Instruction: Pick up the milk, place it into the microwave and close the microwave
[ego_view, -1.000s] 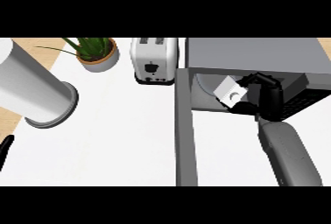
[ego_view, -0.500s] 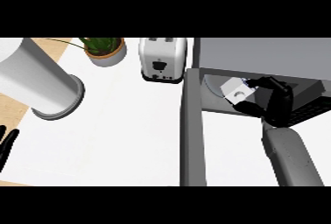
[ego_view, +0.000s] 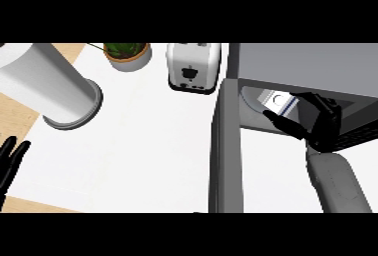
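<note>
Small white milk carton with blue print (ego_view: 279, 101) sits inside the open grey microwave (ego_view: 310, 62), at the mouth of the cavity. Right hand (ego_view: 316, 122) is curled round it: fingers (ego_view: 322, 106) wrap the carton's right side, thumb (ego_view: 284, 125) hooks under its lower edge. Grey microwave door (ego_view: 227, 150) stands swung open, edge-on, just left of the forearm. White toaster (ego_view: 193, 66) sits just beside the microwave's left wall. Potted green plant (ego_view: 127, 54) and a tall white cylinder (ego_view: 46, 82) stand further left on the white counter (ego_view: 148, 145). Left hand (ego_view: 10, 160) rests at the left edge, fingers straight, slightly spread.
</note>
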